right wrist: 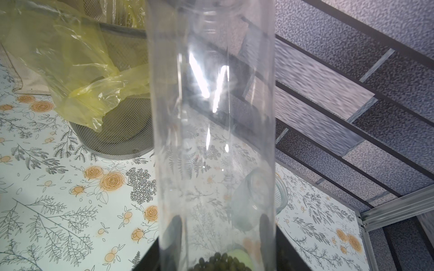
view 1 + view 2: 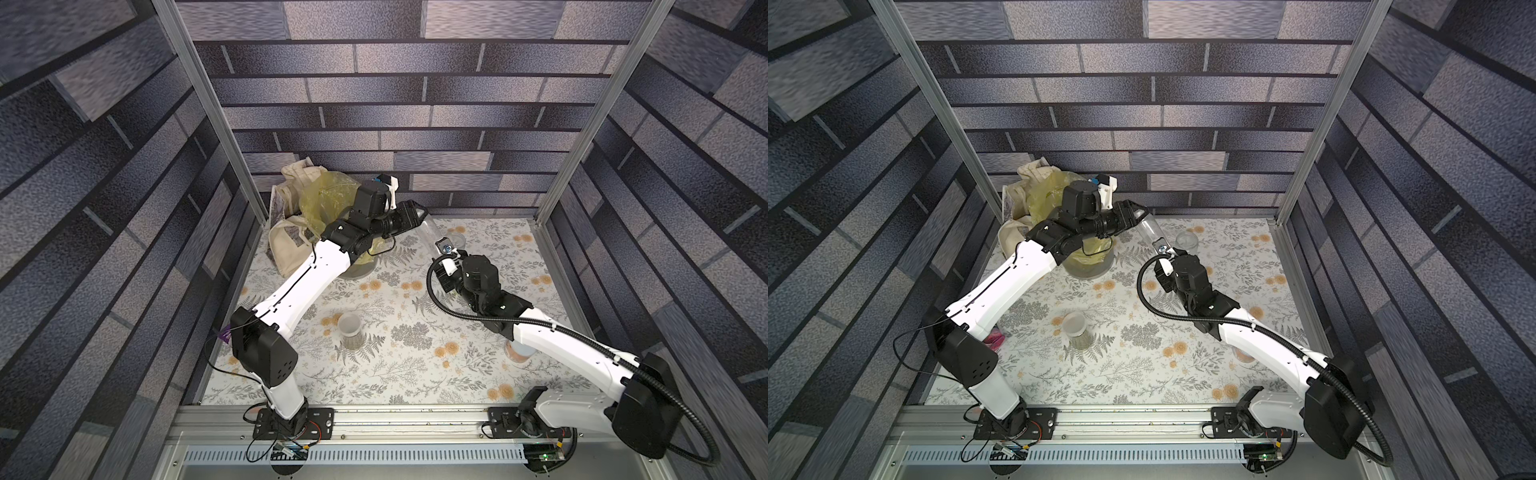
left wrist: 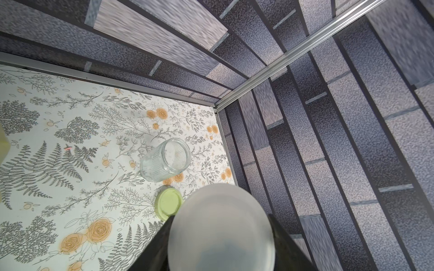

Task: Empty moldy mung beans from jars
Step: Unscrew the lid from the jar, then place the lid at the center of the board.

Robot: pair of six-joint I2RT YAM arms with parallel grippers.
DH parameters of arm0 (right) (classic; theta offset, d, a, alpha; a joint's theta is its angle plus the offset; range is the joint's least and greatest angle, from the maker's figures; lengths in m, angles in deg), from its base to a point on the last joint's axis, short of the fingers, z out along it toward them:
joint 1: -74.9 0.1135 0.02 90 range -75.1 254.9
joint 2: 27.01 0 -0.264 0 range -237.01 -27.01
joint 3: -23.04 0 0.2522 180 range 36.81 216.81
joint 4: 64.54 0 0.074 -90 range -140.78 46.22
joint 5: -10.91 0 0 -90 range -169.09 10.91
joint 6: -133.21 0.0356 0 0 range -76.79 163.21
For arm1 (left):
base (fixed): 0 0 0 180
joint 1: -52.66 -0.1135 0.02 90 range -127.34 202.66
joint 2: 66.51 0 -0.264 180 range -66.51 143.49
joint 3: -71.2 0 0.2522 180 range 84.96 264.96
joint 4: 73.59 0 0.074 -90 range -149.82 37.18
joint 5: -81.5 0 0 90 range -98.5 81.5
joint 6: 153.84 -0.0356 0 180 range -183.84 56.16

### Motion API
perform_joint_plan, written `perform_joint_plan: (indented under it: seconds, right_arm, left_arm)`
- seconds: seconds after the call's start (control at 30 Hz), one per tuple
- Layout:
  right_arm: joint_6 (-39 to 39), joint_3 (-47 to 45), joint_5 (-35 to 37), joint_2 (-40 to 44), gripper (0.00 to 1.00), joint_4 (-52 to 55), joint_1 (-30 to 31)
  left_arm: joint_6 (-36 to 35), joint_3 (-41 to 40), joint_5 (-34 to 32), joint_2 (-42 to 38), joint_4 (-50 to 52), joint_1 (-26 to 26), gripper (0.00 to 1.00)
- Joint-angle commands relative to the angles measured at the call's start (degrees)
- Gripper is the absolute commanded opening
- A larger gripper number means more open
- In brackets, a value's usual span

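Note:
My right gripper (image 1: 219, 234) is shut on the base of the tall clear jar (image 1: 211, 117), which is tilted and has its lid on. A few mung beans (image 1: 218, 260) lie at its bottom end. In both top views this jar (image 2: 432, 230) (image 2: 1150, 229) leans toward the left gripper (image 2: 419, 214). My left gripper (image 3: 220, 237) is shut on a frosted white lid (image 3: 220, 211). The wide ribbed jar (image 3: 165, 160) stands empty, with its pale green lid (image 3: 168, 203) on the table beside it. The short lidded jar (image 2: 349, 328) holds beans at mid-table.
A mesh bin (image 1: 112, 133) lined with a yellow bag (image 2: 326, 199) stands at the back left, partly under the left arm. A cream cloth bag (image 2: 286, 245) lies beside it. A pinkish can (image 2: 519, 352) sits under the right forearm. Walls enclose the floral table (image 2: 415, 374).

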Motion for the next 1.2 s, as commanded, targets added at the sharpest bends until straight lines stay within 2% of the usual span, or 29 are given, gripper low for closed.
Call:
perform_joint_plan:
  seconds: [0.0,0.2,0.5,0.6,0.7,0.8,0.9,0.97,1.1,1.17]
  right_arm:
    - [1.8,0.0,3.4,2.7,0.28,-8.0,-0.2]
    - [2.6,-0.6,3.2,3.2,0.28,-7.9,-0.2]
    - [3.8,-2.1,2.4,5.5,0.28,-6.8,-0.2]
    - [4.4,-3.0,2.0,9.1,0.29,-4.6,-0.2]
    - [5.5,-3.6,0.8,13.9,0.29,-0.6,-0.2]
    - [7.2,-3.9,0.0,17.3,0.3,2.7,-0.3]
    - [8.6,-4.1,-0.4,18.9,0.3,4.9,-0.3]
    - [9.6,-4.7,-0.4,19.4,0.3,5.3,-0.3]
    - [11.3,-6.2,-0.8,20.3,0.3,6.1,-0.3]
    - [11.8,-7.0,-1.0,20.9,0.31,6.5,-0.3]
  left_arm:
    - [3.8,-2.6,-5.5,-1.8,-3.3,-1.3,0.56]
    - [3.7,-4.8,-9.2,-2.8,-6.4,-0.4,0.57]
    - [-0.5,-7.5,-10.2,-3.8,-7.6,-1.2,0.57]
    - [-3.8,-14.7,-8.8,-6.0,-12.5,-0.9,0.59]
    - [-10.0,-23.1,-8.7,-8.3,-16.9,1.2,0.59]
    - [-17.8,-28.9,-13.6,-9.3,-18.6,4.8,0.6]
    - [-19.2,-35.0,-17.3,-9.0,-25.0,6.1,0.6]
    - [-19.4,-38.1,-18.6,-8.1,-30.2,7.0,0.6]
    - [-26.2,-39.6,-22.9,-3.8,-36.2,10.0,0.61]
    - [-27.4,-40.5,-24.3,-1.3,-39.0,10.5,0.61]
